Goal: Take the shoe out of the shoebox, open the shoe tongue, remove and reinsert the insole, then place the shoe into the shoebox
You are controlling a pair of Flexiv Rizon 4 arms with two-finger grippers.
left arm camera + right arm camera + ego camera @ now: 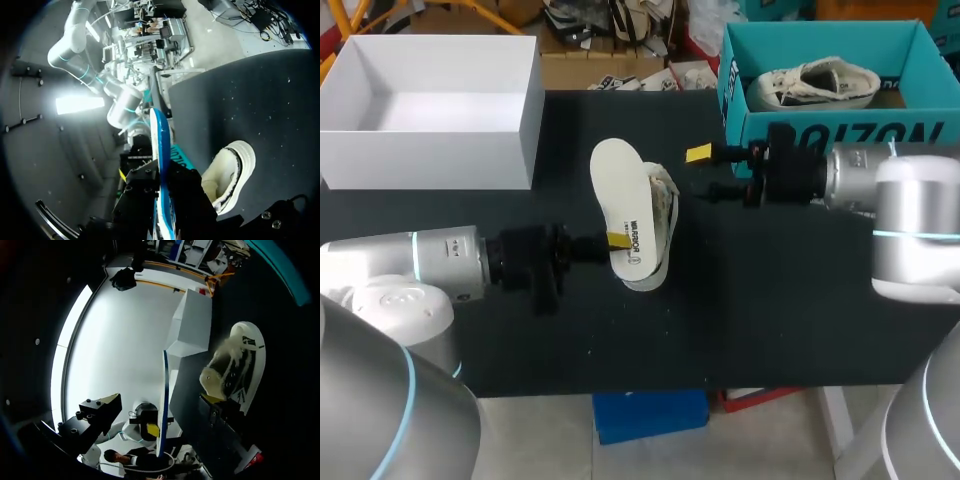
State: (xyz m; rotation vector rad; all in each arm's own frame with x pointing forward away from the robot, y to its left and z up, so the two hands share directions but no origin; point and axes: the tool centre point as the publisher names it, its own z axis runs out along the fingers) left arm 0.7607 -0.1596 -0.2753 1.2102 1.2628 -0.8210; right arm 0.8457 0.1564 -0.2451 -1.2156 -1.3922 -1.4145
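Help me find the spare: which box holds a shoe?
The teal box, with a pale shoe inside; the white box shows none.

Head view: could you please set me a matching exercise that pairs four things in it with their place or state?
Things:
1. insole
2. teal box
3. right pincer
4. white box

Place or state:
A. open, holding nothing
B. gripped by the left pincer
C. at the far left of the table
D. has a shoe in it

Pairs: 1-B, 2-D, 3-A, 4-C.
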